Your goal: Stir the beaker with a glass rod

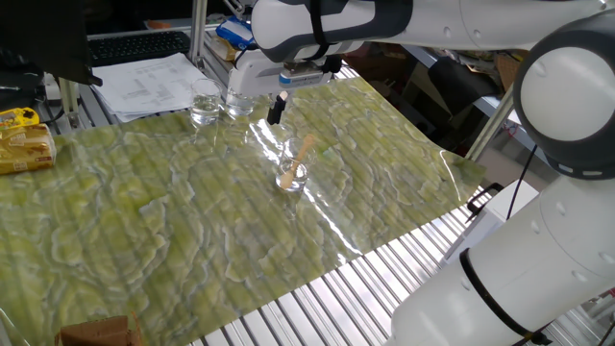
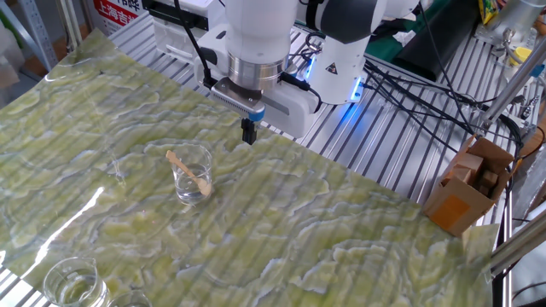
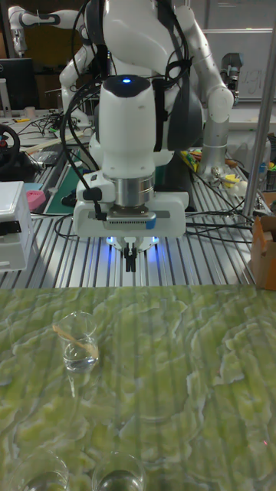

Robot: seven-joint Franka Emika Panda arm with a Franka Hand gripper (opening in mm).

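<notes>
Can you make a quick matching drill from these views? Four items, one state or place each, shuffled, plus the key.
Items:
1. beaker
2. glass rod
3. tool
4. cardboard box

States or places:
A. off the mat, on the slatted table by the edge
B. leaning tilted inside a glass, top end past the rim
C. standing alone mid-mat, upright
D. above the mat, holding nothing, fingers close together

Pairs: 1-C, 2-B, 3-D, 4-A
</notes>
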